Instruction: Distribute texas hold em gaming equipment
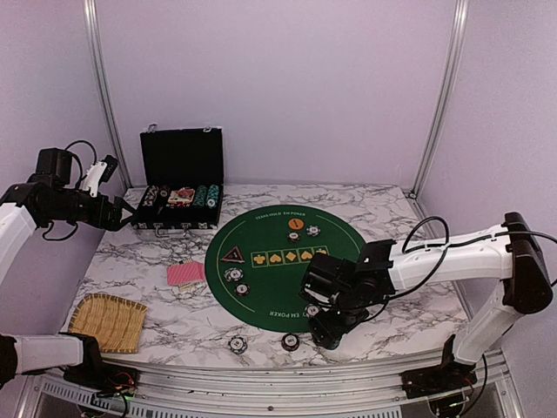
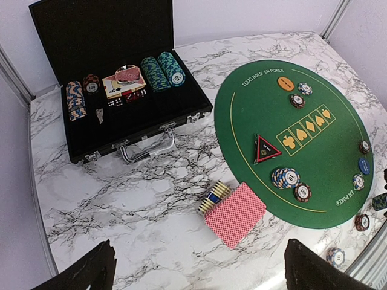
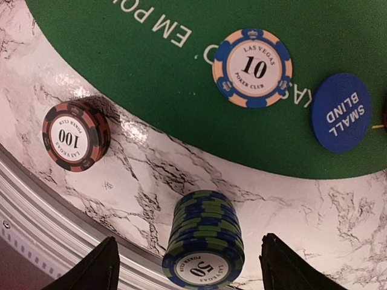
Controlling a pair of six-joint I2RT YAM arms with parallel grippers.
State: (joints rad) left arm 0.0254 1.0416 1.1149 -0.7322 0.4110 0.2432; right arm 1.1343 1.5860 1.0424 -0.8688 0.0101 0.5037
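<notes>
In the right wrist view a tall stack of blue-and-green 50 chips (image 3: pixel 204 241) stands on the marble just off the green felt (image 3: pixel 181 54). My right gripper (image 3: pixel 192 266) is open with one finger on each side of the stack and a gap on both sides. A red 100 stack (image 3: pixel 75 136) stands to its left. On the felt lie a single 10 chip (image 3: pixel 252 68) and the blue small-blind button (image 3: pixel 340 112). My left gripper (image 2: pixel 202 269) hangs open high over the left edge of the table, left of the red-backed cards (image 2: pixel 236 214). The dark triangle (image 2: pixel 266 148) and the orange button (image 2: pixel 285 83) lie on the felt.
The open black chip case (image 1: pixel 181 157) stands at the back left with chips inside. A woven straw mat (image 1: pixel 108 321) lies at the front left. Another chip stack (image 1: pixel 238 344) stands near the front edge, where a metal rail (image 3: pixel 54 223) runs close to my right gripper.
</notes>
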